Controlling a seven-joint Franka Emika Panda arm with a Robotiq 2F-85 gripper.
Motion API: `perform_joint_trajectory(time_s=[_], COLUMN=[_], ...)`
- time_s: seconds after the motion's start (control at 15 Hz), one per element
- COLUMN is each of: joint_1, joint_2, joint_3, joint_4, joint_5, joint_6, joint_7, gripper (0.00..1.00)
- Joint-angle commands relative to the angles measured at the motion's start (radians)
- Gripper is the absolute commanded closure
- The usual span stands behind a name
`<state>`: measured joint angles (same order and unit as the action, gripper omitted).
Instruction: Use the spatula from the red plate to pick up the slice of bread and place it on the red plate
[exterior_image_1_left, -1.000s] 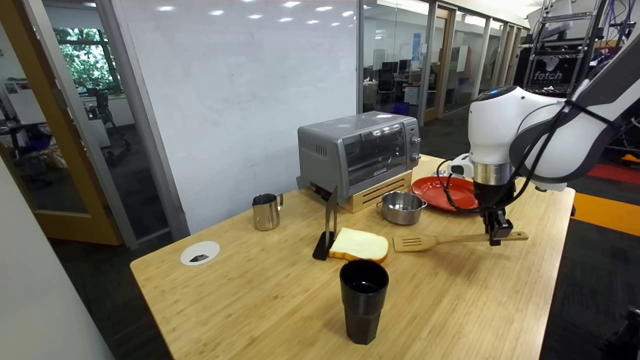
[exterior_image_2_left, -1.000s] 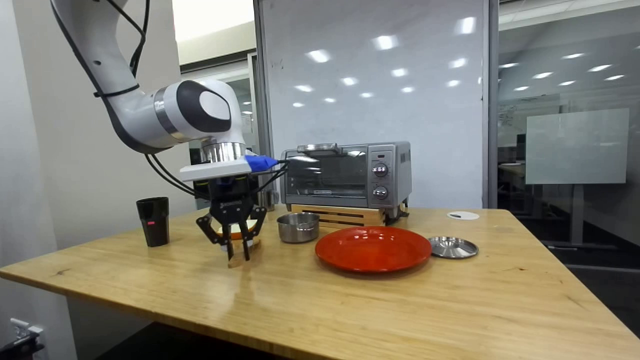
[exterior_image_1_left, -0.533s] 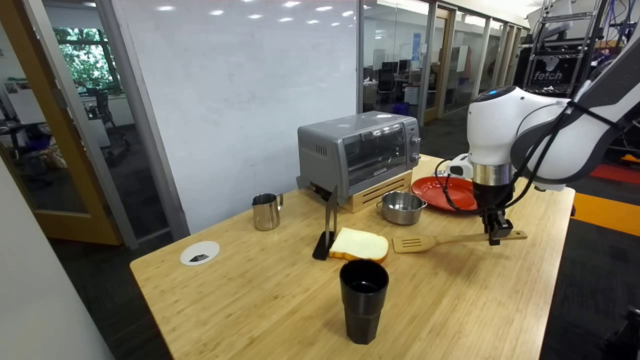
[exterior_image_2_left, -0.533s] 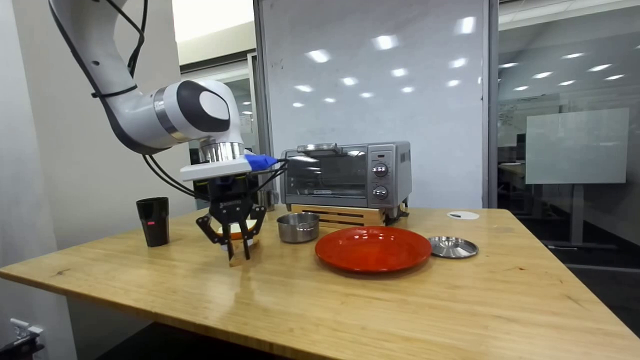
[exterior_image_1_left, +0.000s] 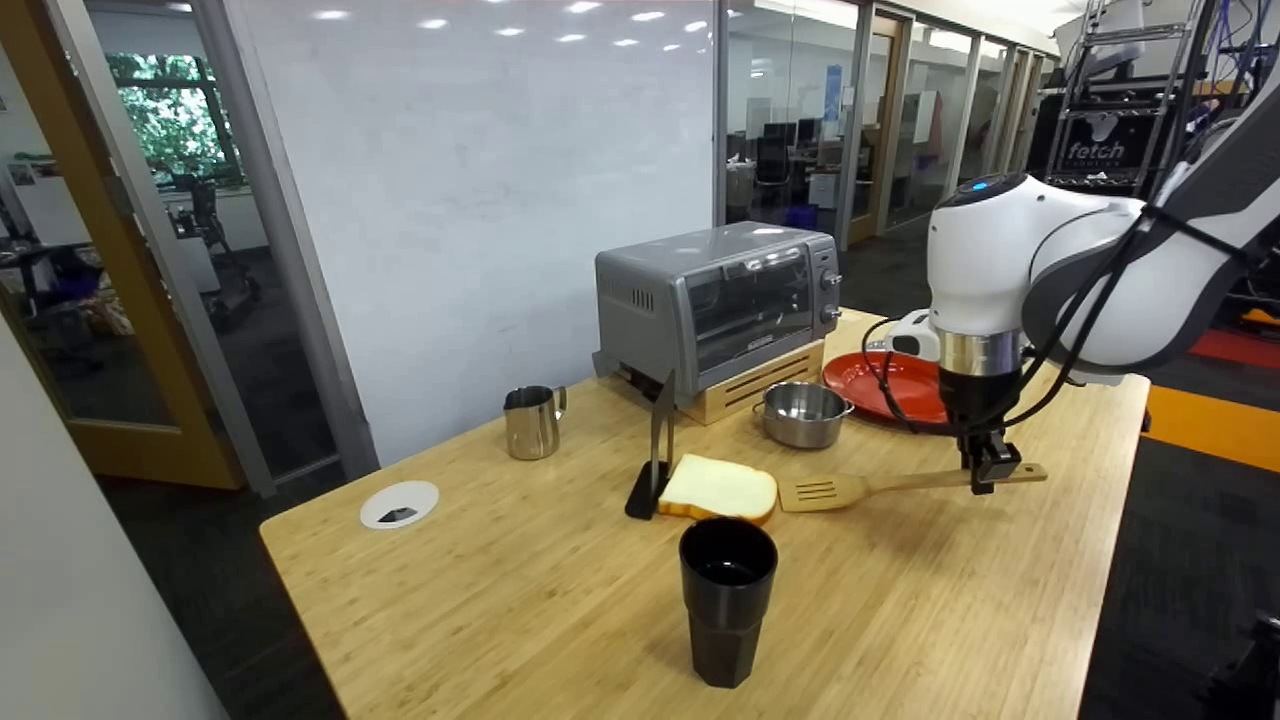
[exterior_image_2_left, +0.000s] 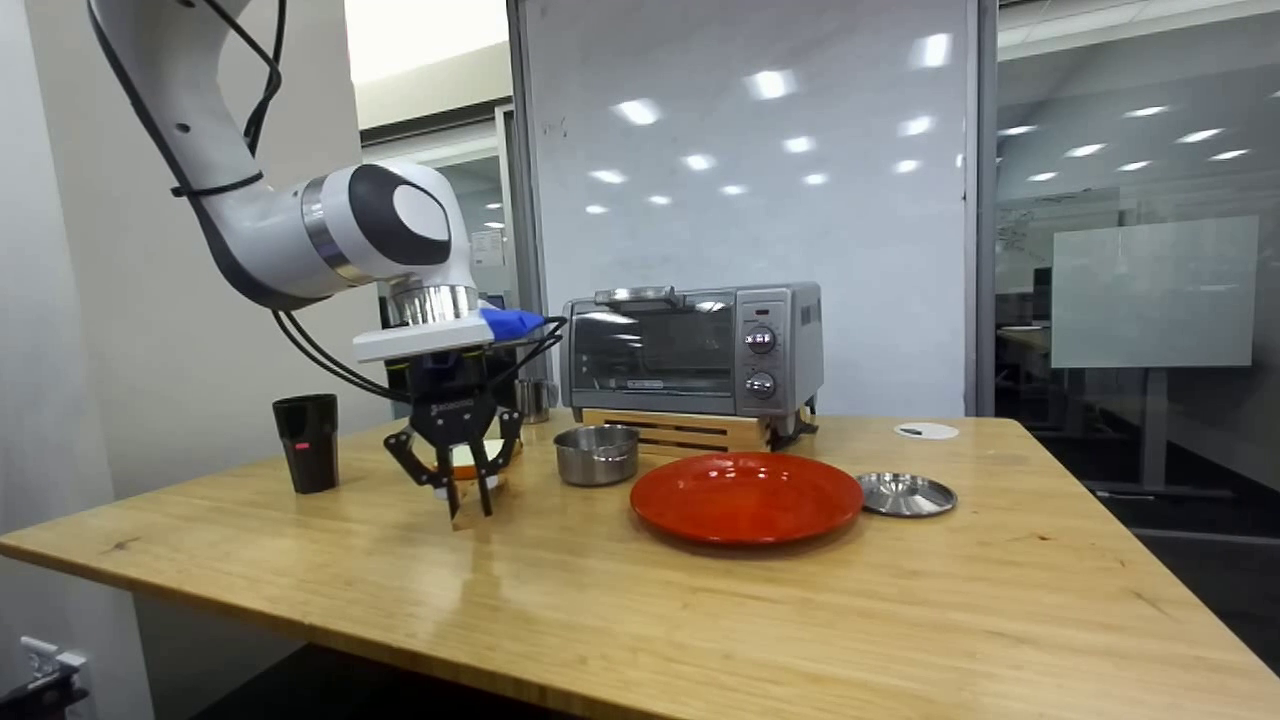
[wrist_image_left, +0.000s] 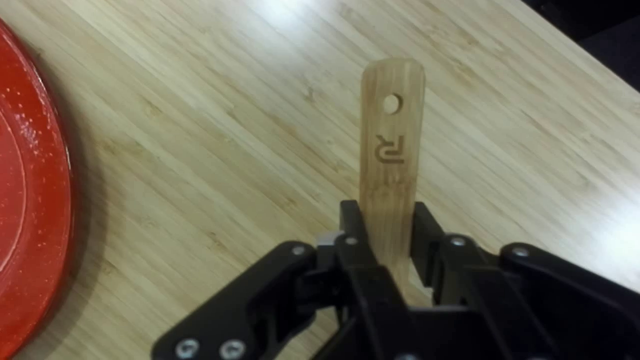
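One downward claw (wrist_image_left: 385, 210) around spatula (wrist_image_left: 390, 172).

2 exterior views share the table (exterior_image_1_left: 540, 590) from different angles; the wrist view looks closely down on the spatula (wrist_image_left: 390, 180).

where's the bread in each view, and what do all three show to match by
In an exterior view: bread just right of centre, lower half.
In an exterior view: bread left of centre, partly behind the gripper.
Wrist view: no bread.
Shared landmark: red plate, right of centre in both exterior views, at the wrist view's left edge.
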<state>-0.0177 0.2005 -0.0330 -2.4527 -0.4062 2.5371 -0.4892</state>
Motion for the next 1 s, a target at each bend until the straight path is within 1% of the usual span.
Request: perform_joint_trajectory(time_s=[0.0,0.53,0.93], joint_1=[0.007,0.012,0.007], joint_2=[0.009,0.026,0.020], joint_3=[0.012,0.018,0.005], joint_4=[0.013,0.042,0.038], joint_5=[-0.020,-0.016,-0.036], joint_6=[-0.024,-0.041,-0.048], joint_7=[0.021,0.033,0.052], gripper=[0.93,0.93,0.93])
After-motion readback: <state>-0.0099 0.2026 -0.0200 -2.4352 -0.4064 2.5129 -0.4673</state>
